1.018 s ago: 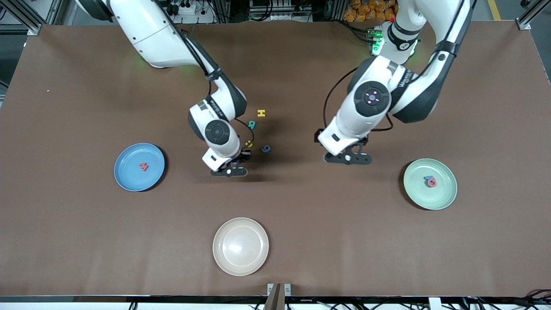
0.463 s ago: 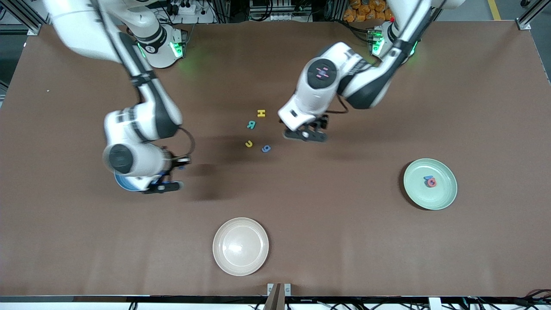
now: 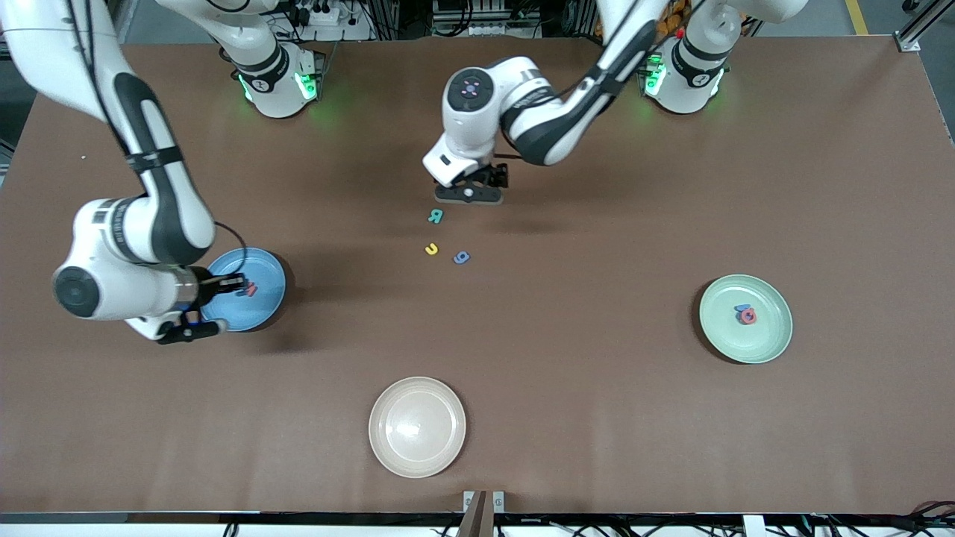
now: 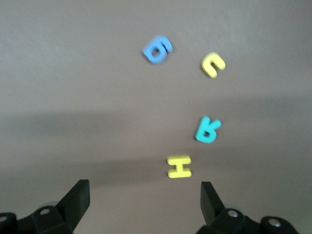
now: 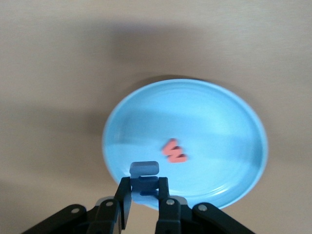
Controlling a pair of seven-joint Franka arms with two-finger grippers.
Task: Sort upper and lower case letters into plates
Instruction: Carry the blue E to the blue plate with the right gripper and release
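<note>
My right gripper (image 3: 227, 284) is shut on a small blue letter (image 5: 145, 170) and holds it over the edge of the sky blue plate (image 3: 257, 262). In the right wrist view a red letter (image 5: 174, 151) lies on that plate (image 5: 219, 126). My left gripper (image 3: 477, 183) is open and empty, over a yellow H (image 4: 179, 166) that is hidden in the front view. A teal letter (image 3: 436, 216), a yellow letter (image 3: 431, 250) and a blue letter (image 3: 462, 257) lie nearer the front camera. The mint green plate (image 3: 768, 339) holds a blue and a red letter (image 3: 744, 315).
A cream-beige plate (image 3: 417, 426) lies empty near the table's front edge. Both arm bases stand along the table edge farthest from the front camera.
My right gripper has swung from the letter cluster to the sky blue plate with the blue letter in it. My left gripper has moved from between the letters and the mint plate to over the yellow H.
</note>
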